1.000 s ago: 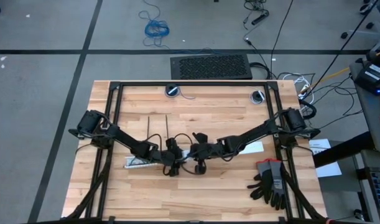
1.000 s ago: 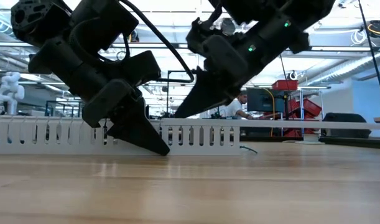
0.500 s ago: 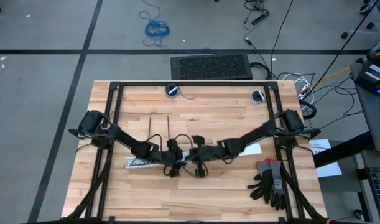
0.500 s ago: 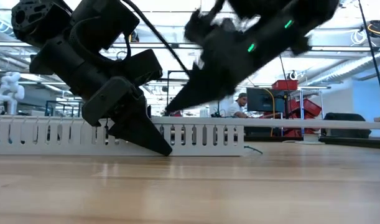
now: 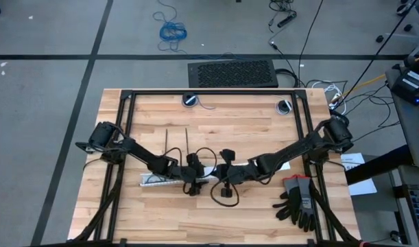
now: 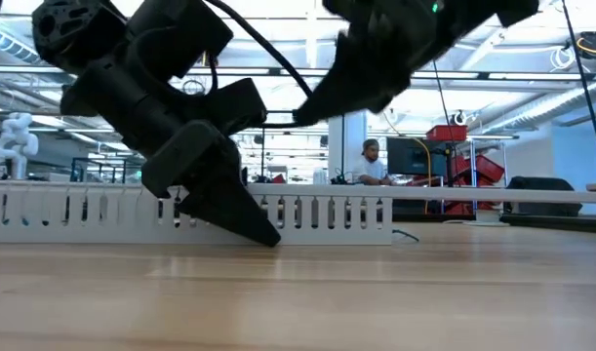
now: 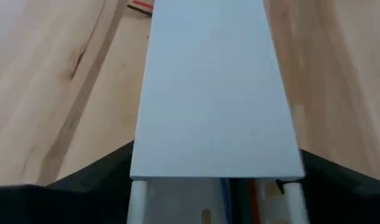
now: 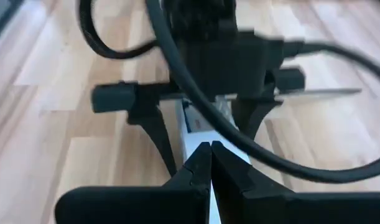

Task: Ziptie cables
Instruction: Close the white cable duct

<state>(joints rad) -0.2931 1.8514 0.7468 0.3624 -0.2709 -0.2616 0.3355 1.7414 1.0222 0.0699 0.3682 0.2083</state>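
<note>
The left gripper is low over the bench, its fingers spread to either side of the white slotted strip, one finger at each long edge. In the left wrist view, thin blue and red cables show inside the strip's open channel, lying between those two fingers just under the edge of the strip's flat cover. The fingertips reach down to the bench surface right in front of the strip's slotted wall. The right gripper has its fingers pressed together with nothing between them; it hangs above the strip's end, facing the left gripper. Two thin black zipties lie side by side on the bench beyond the left fingers, apart from both grippers.
</note>
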